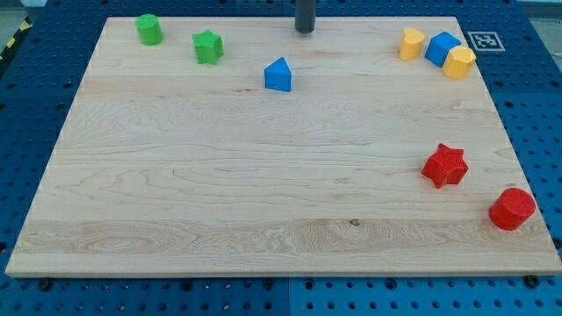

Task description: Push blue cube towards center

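The blue cube sits near the view's top right, wedged between two yellow blocks: one on its left and one on its lower right, both touching it or nearly so. My tip rests at the board's top edge near the middle, well to the left of the blue cube and apart from every block. A second blue block, with a pointed roof shape, lies just below and left of my tip.
A green cylinder and a green star-like block lie at the top left. A red star and a red cylinder lie at the right. The wooden board sits on a blue pegboard table.
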